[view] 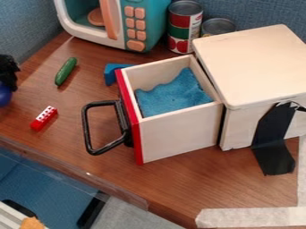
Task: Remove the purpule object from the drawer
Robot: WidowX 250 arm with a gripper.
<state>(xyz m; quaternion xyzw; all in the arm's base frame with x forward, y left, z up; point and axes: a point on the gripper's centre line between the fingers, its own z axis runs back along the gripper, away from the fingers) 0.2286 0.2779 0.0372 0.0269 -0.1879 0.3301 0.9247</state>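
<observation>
On a brown desk point(71, 98), a rounded purplish-blue object point(5, 95) is well left of the open drawer point(176, 136), just below the robot's hand point(9, 77); whether pinched, one cannot tell. A poor grip or early release could send it rolling.

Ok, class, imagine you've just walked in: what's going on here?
At the left edge, the robot's black tool is right by a rounded blue-purple object; whether it grips it is hard to tell. The wooden drawer stands pulled out of its box, with a crumpled blue cloth inside. A toy cucumber and a red-and-white block lie on the table.
</observation>
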